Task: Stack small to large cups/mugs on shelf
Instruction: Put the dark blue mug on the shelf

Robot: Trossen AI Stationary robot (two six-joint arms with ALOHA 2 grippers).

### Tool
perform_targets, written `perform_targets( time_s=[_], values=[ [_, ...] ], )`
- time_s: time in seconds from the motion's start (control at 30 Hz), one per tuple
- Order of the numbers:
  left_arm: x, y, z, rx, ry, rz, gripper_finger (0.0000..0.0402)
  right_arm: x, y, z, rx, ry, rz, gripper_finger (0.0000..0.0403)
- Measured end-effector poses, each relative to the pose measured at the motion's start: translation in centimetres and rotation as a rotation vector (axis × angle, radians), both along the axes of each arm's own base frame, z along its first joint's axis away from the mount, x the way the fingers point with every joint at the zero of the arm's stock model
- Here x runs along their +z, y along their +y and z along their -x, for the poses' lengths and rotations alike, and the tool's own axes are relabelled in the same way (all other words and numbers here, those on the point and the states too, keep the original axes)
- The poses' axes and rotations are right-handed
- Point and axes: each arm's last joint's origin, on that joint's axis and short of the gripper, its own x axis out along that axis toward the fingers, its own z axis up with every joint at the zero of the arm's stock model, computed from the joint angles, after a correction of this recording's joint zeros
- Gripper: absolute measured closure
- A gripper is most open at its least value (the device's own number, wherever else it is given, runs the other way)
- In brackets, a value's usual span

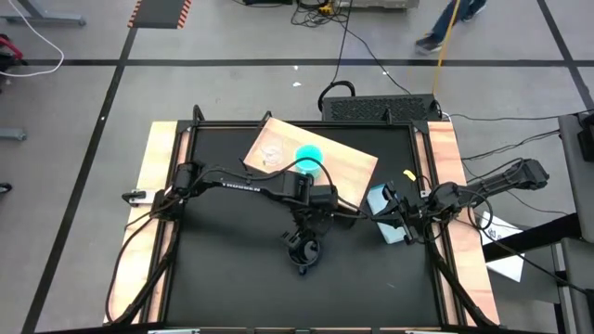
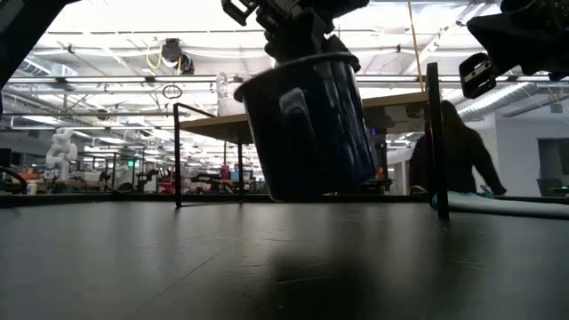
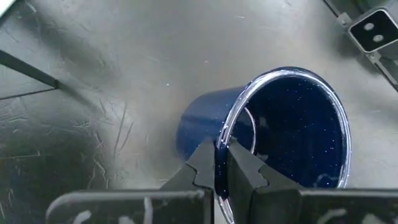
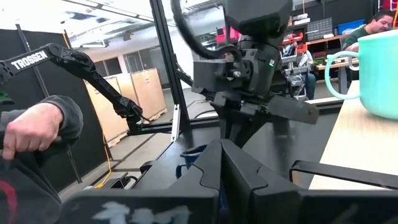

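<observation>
Looming closest in the low view, the dark mug (image 2: 309,124) hangs tilted just above the tabletop (image 2: 178,267), held from above by the left gripper (image 2: 298,27). From the left wrist, that gripper's 2 fingers (image 3: 239,171) are narrowed onto the mug's (image 3: 273,134) rim, 1 inside and 1 outside, with the open mouth facing the camera and the glaze showing deep blue with speckles.

Seen from above, going left to right: the left arm reaches in from the left edge of the table (image 1: 158,186) to the middle, where its gripper (image 1: 303,243) holds the mug (image 1: 303,250) over the black surface, just in front of the shelf (image 1: 348,162). On that wooden board the clear cup (image 1: 271,153) stands at the left and the turquoise mug (image 1: 309,158) just beside it to the right, near the board's middle. Farther right a flat light-blue item (image 1: 382,206) lies on the table, and the right gripper (image 1: 401,218) sits at it, its fingers (image 4: 239,171) drawn close together with nothing between them. Through the right wrist camera the turquoise mug (image 4: 376,74) stands on the pale shelf (image 4: 348,149), and a person's hand (image 4: 31,127) shows at the side.
</observation>
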Motion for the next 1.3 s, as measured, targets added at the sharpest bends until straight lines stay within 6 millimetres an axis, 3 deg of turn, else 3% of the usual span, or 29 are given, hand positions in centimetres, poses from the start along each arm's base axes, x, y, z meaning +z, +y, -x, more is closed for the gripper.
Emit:
perform_targets(
  time_s=[0.6,1.3],
  values=[
    [-2.5,1.2,-0.1,0.056,0.006,0.017,0.0385,0.0,0.0,0.0,0.000,0.000,0.000,0.0403],
    [-2.5,1.1,-0.5,0.072,-0.040,0.023,0.0385,0.0,0.0,0.0,0.000,0.001,0.000,0.0403]
  ],
)
